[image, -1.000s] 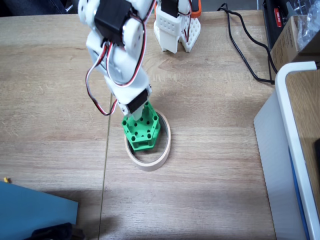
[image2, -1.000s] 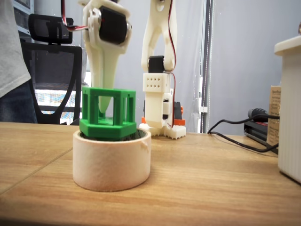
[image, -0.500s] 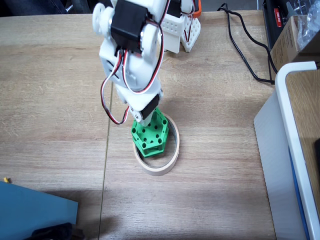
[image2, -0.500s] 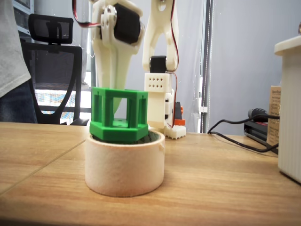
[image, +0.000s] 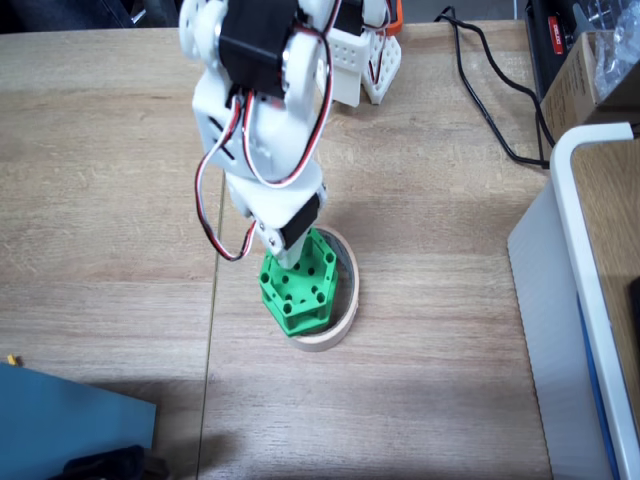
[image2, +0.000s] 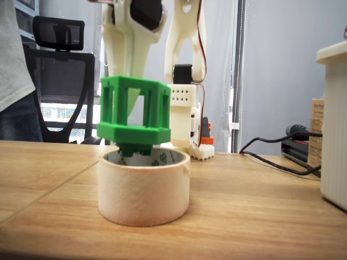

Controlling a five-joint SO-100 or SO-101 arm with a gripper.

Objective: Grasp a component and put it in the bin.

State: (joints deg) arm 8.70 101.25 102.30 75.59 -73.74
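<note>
Overhead first, in a fixed view: white two-finger robot hand [image: 283,250] comes down from the top of the picture, black servo on its back, red, white and black wires looping off its left side. Its fingertips sit at the upper edge of a bright green hexagonal plastic block with round holes in its face [image: 300,287]. Hand appears closed on that block, though the arm body covers the jaws, so the exact grip line cannot be made out. Block lies over the hollow of a beige ring of masking tape [image: 344,312], overlapping the ring's left rim. Ring rests on the light wooden tabletop [image: 440,330]. Black cable [image: 490,100] runs across the upper right; a big white tray with a blue edge [image: 565,300] stands at the right side; a blue sheet [image: 70,420] sits in the lower left corner.

Side on, in a fixed view: green block [image2: 135,116] is an open frame with upright posts, tilted a little, its underside just dipping into the tape ring's [image2: 143,192] top opening, most of it above the rim. Cream-white fingers [image2: 126,49] come down behind the block. Arm's base [image2: 184,124] stands farther back on the tabletop [image2: 249,216]. Black office chair [image2: 57,65] at far left behind.
</note>
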